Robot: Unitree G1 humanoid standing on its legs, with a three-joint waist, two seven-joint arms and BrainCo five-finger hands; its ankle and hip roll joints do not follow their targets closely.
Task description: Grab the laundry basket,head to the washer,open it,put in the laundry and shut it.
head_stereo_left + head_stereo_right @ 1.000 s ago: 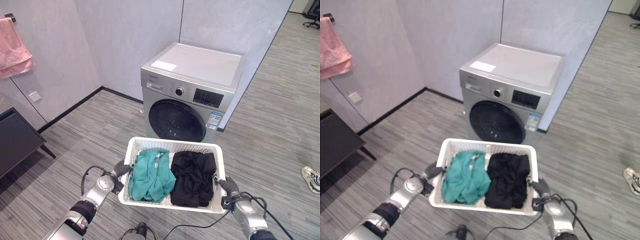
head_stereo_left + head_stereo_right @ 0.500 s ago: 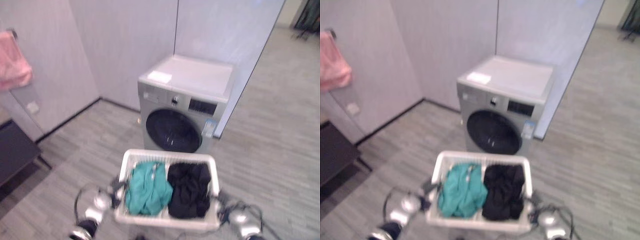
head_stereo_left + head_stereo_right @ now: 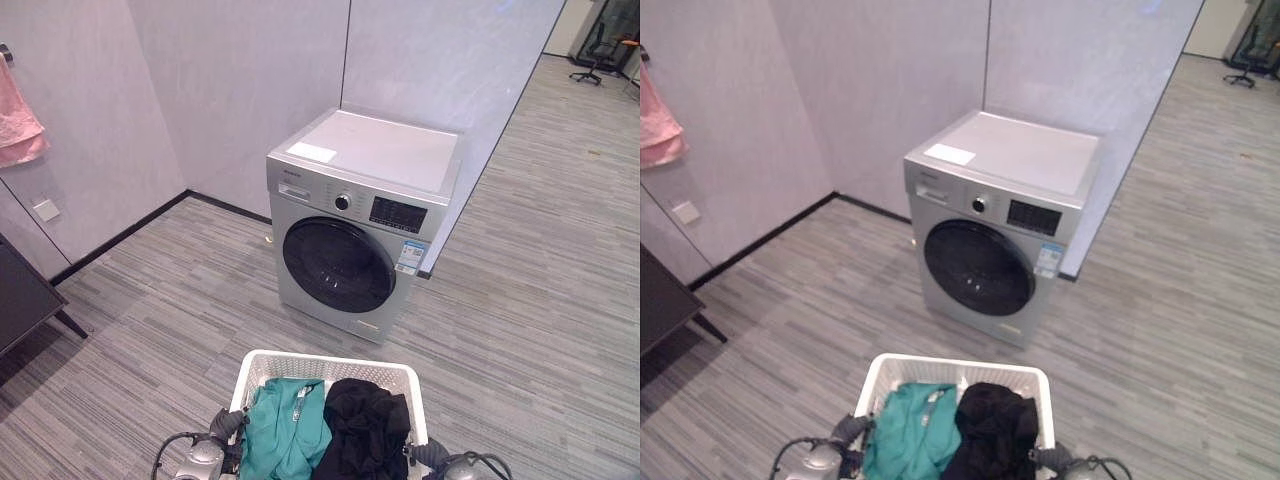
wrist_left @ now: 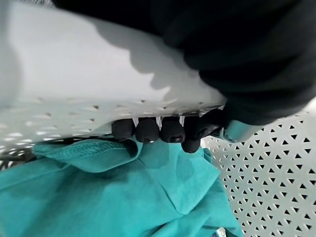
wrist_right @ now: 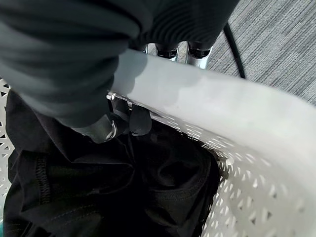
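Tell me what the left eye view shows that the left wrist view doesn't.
Left eye view alone: the washer with its door shut, the pink towel, the black garment. Both: the left hand with fingers curled over the laundry basket rim, the white basket and the teal garment inside it.

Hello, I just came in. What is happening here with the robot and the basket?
The robot is carrying a white laundry basket with both hands. Its left hand has its fingers curled over one rim, and its right hand grips the opposite rim. Inside lie a teal garment on the left side and a black garment on the right. The silver washer stands ahead by the wall, apart from the basket, with its round door shut. No laundry has been loaded yet.
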